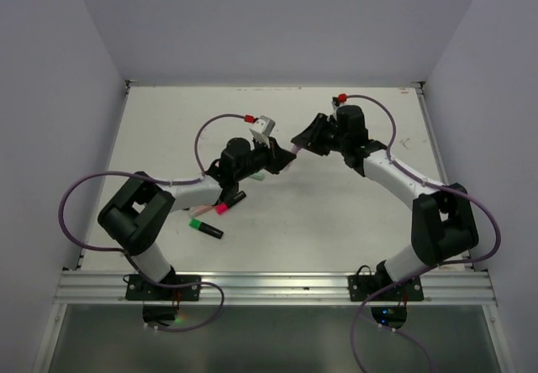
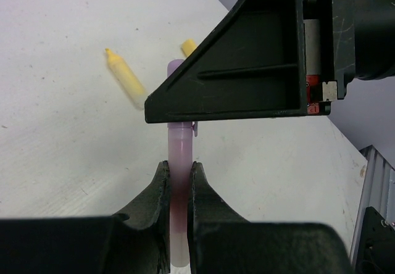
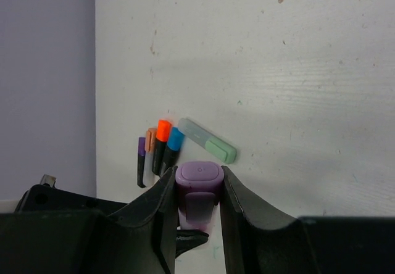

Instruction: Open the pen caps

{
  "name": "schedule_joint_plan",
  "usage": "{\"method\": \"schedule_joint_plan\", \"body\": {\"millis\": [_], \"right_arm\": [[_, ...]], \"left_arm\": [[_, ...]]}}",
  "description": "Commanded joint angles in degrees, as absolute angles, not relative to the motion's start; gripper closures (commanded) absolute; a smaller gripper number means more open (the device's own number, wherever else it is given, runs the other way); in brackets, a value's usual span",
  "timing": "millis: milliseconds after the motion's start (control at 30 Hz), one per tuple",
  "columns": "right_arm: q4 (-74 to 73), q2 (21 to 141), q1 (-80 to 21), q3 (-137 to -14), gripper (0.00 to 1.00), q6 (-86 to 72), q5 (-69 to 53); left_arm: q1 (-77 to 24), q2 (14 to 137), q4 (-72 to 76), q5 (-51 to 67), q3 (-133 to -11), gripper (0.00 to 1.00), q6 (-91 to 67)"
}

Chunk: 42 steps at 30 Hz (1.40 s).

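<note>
Left gripper [image 2: 179, 170]: jaws clamped hard on the barrel of the purple pen [image 2: 178, 147], which stands crosswise to the fingers.

Right gripper [image 3: 199, 181]: jaws pinched on the purple cap [image 3: 199, 171] from both sides, end face and clip towards the camera.

The two grippers meet nose to nose above the table [image 1: 353, 222], with the pen in the air between them and both grips roughly on one axis. Judged reason: one arm anchors the barrel while the other can draw the cap straight off without bending it. The cap appears seated, and a short band of barrel shows between the grips. Step in hand is the separation pull, not yet done.

Outward, on the table:
- A yellow pen [image 2: 126, 79] lies with its tip bare. A yellow piece [image 2: 188, 47] lies near it, likely its cap, partly hidden.
- A mint pen [image 3: 207, 141], a blue-capped pen [image 3: 173, 145], an orange-capped pen [image 3: 162, 143] and a purple-capped pen [image 3: 141, 161] lie close together, apparently unopened.
- A green-capped pen [image 1: 206, 228] lies beside the left arm.
</note>
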<state>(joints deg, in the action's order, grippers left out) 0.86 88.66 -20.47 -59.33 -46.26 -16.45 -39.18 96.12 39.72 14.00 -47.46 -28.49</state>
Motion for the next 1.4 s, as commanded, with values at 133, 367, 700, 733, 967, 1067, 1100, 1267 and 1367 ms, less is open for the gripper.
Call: {"method": "schedule_joint_plan", "body": {"millis": [133,367,700,733,967,1067,1100,1267,1367], "right_arm": [[9.7,88.2,-9.8,-63.7,1.0,-40.5,5.3],[-4.7,90.3,-7.9,-71.3,1.0,-36.5,4.4],[-27.8,95.9,-3.2,-79.5,1.0,-25.5,15.0],[-28.6,96.6,-2.6,-79.5,1.0,-24.9,15.5],[-28.5,100.8,-0.2,-78.4,1.0,-22.0,19.2],[-27.3,103.7,1.8,-78.7,1.0,-21.4,19.2],[-26.9,104.4,2.0,-79.0,1.0,-21.4,19.1],[-25.3,109.7,3.5,-80.3,1.0,-21.7,17.6],[-24.4,111.0,4.0,-80.6,1.0,-21.4,17.5]], "left_arm": [[-40.5,96.0,36.1,20.5,-44.4,1.0,-27.7],[-40.3,97.2,36.0,20.0,-44.2,1.0,-27.2],[-38.4,112.4,30.2,17.8,-64.0,1.0,-34.2],[-38.3,113.5,29.5,17.2,-65.5,1.0,-34.5],[-37.8,121.5,28.1,14.6,-75.5,1.0,-38.3],[-37.4,125.6,26.9,14.2,-79.9,1.0,-40.2],[-37.4,127.6,26.5,14.1,-82.1,0.99,-40.8],[-37.3,131.3,26.3,13.2,-85.5,0.98,-42.4],[-36.8,132.4,27.5,13.0,-86.0,0.96,-43.2]]}}
